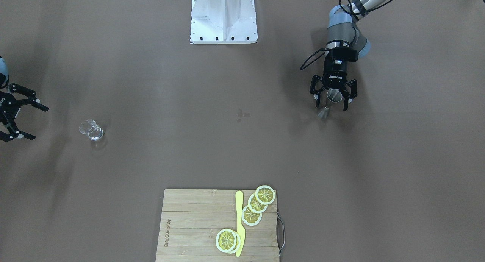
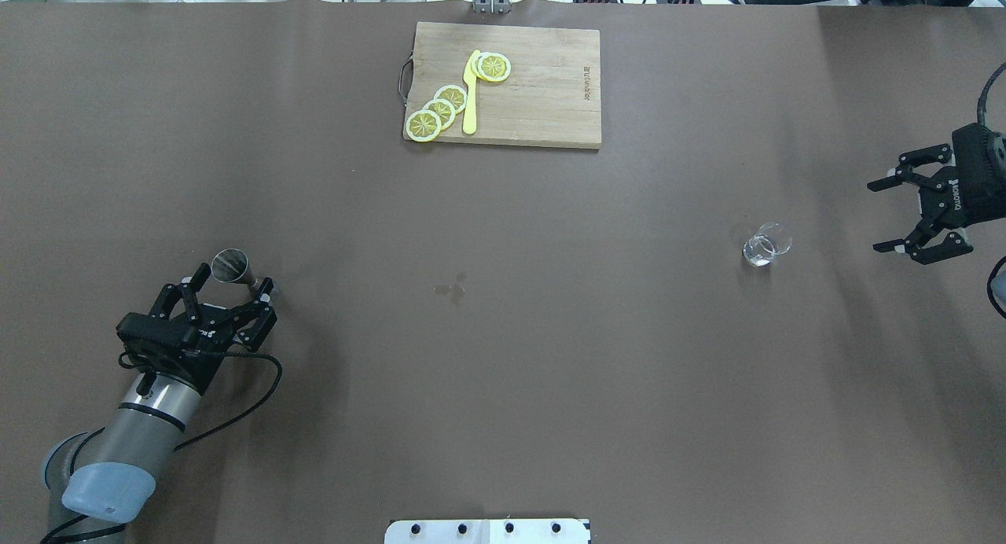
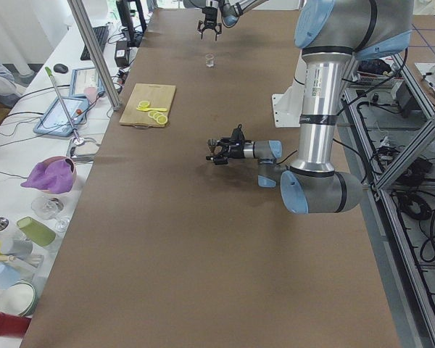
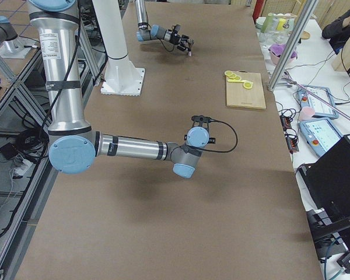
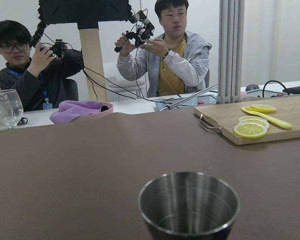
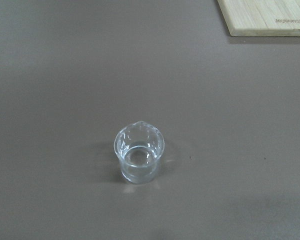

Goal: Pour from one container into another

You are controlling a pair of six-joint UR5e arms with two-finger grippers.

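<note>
Jigger (image 2: 232, 266) stands upright between left gripper's (image 2: 236, 280) open, empty jaws. Glass (image 2: 766, 244) sits well off right, nearer right gripper (image 2: 875, 217), which is also open and empty.

jigger (image 2: 230, 265) between jaws of left tool (image 2: 234, 281) | glass (image 2: 766, 244) near right tool (image 2: 877, 217), apart | lemon slices (image 2: 440, 110), knife (image 2: 470, 96) on board (image 2: 542, 88)

Wooden cutting board (image 2: 542, 88) w/ metal handle (image 2: 404, 76) on one short end. On board, nr handle end: yellow plastic knife (image 2: 470, 96) across the width; three overlapping lemon slices (image 2: 438, 112) beside it on handle side; two more stacked slices (image 2: 495, 66) touching its other end. Small dark stain (image 2: 452, 290) well apart from board, approx. mid-table. Beyond board: purple cloth (image 5: 80, 107), wine glass (image 5: 6, 107), two seated operators (image 5: 172, 50).
</note>
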